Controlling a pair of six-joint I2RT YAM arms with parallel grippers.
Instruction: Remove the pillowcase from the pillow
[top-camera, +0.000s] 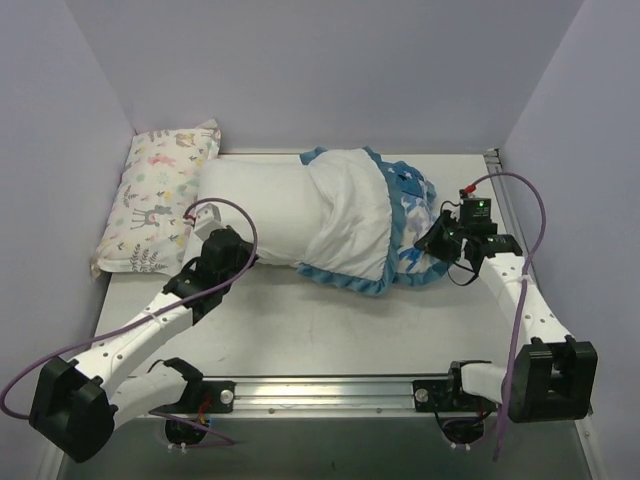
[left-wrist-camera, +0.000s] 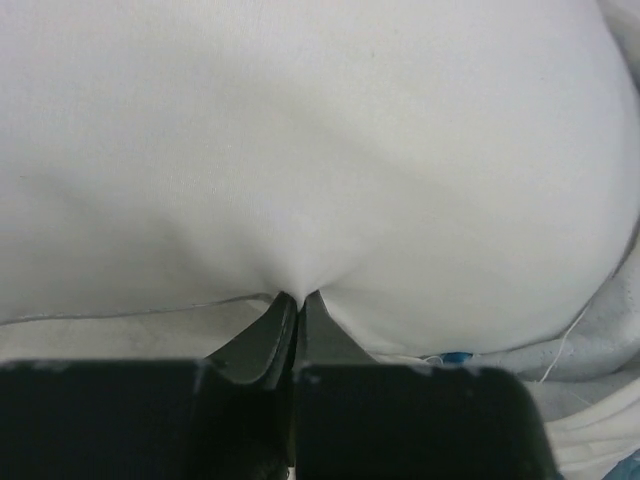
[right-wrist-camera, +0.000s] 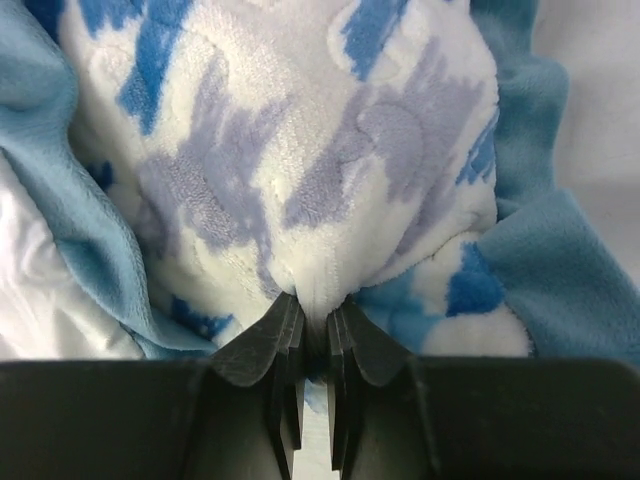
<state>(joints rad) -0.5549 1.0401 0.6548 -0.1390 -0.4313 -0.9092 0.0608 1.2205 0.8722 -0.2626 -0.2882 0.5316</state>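
Two tight grips: left gripper (left-wrist-camera: 297, 298) on the pillow (left-wrist-camera: 300, 140), near edge; right gripper (right-wrist-camera: 315, 300) on the pillowcase (right-wrist-camera: 300, 150) beside its frill (right-wrist-camera: 560, 270).

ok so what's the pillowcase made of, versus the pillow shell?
The pillowcase looks like plush fleece: matte, with a fuzzy embossed nap in the right wrist view. The pillow looks like smooth woven cloth, maybe cotton or polyester, with fine puckers where the left hand pinches it.

Pillow (top-camera: 250, 205) is white, pillowcase (top-camera: 345, 225) blue-and-white printed and teal-frilled, small pillow (top-camera: 160, 195) seemingly pastel animal-print.
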